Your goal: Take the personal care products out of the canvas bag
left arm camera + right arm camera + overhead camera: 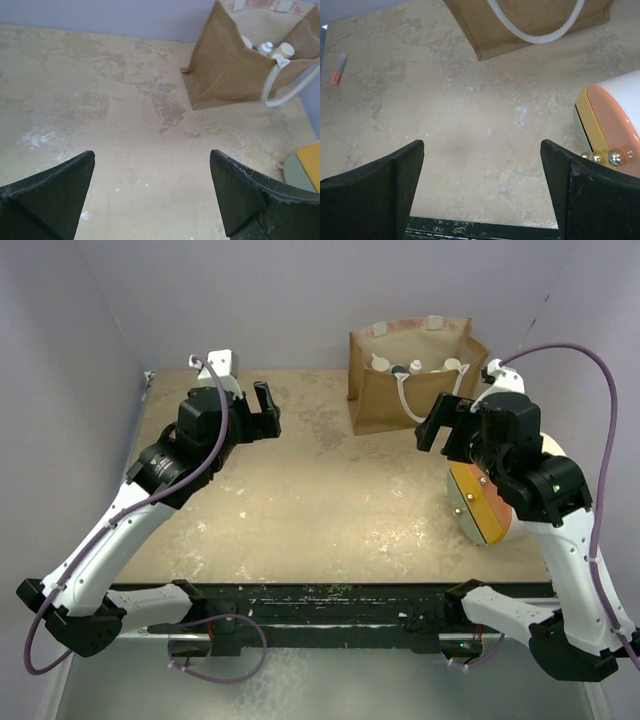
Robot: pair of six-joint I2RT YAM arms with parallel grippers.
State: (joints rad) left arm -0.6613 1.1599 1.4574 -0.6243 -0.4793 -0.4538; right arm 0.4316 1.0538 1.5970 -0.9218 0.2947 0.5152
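I see bag upright at far side, bottles inside. Left claw wide open, empty, above table. Right claw wide open, empty, near bag.

canvas bag upright at back, bottles inside

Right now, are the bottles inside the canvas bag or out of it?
Inside. Bottle caps show within the open top of the upright canvas bag.
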